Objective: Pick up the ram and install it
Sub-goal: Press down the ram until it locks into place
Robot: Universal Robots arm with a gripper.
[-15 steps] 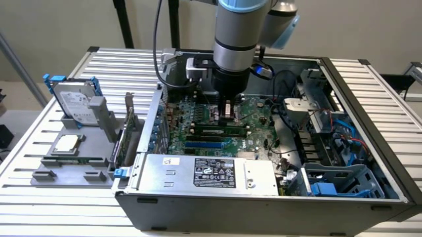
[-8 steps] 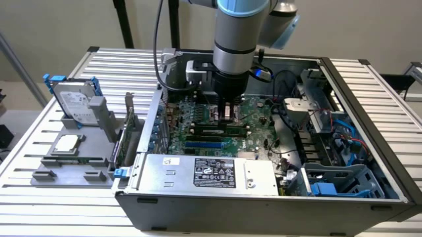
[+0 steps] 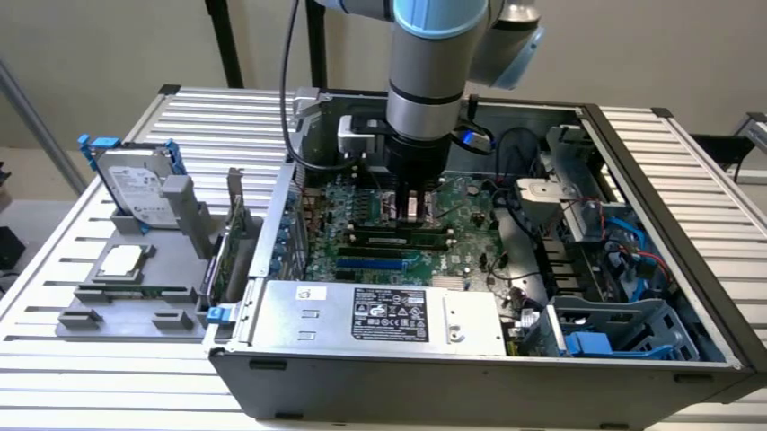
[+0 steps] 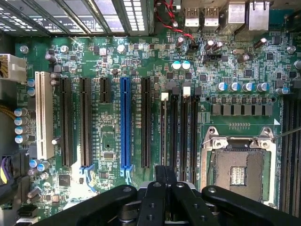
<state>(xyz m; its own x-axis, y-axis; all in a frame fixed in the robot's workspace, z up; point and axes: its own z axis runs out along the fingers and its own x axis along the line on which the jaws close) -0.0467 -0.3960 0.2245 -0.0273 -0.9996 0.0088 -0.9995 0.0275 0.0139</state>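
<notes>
**Clenched fingers over the seated ram**

We see the gripper (image 3: 414, 214) at the frame's centre, low over the motherboard (image 3: 480, 193), its fingers clenched together with nothing between them. The ram (image 3: 396, 239) stands on edge in a slot just below the fingertips. We judge the fingers are closed to make one blunt tip for pressing.

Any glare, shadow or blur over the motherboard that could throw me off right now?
Exterior view: even room light, the arm's shadow darkening the motherboard around the gripper; mild sheen on the power supply lid. Wrist view: board bright and sharp, slight glare on the socket frame; the shut gripper looms dark and close; straight slots bow slightly toward the edges.
</notes>
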